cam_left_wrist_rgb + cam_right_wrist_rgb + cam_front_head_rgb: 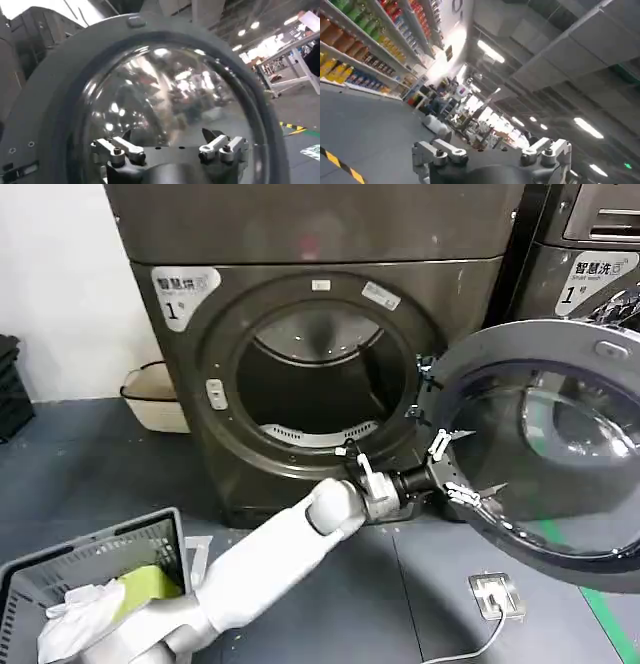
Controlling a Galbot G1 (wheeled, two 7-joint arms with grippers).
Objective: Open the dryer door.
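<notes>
At the dark bronze-grey front-loading dryer (pixel 300 374) | round chrome-ringed glass dryer door (pixel 540 454) swung wide — task looks essentially done | left hand (pixel 458 469) spread, holding nothing, against door's inner rim

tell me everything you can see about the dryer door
The dryer door is swung wide open to the right of the drum opening, its back facing out: a grey plastic rim around bulging clear glass. The left tool, fingers open, is at its near edge. The left wrist view shows the domed glass close up, full of reflections.
</notes>
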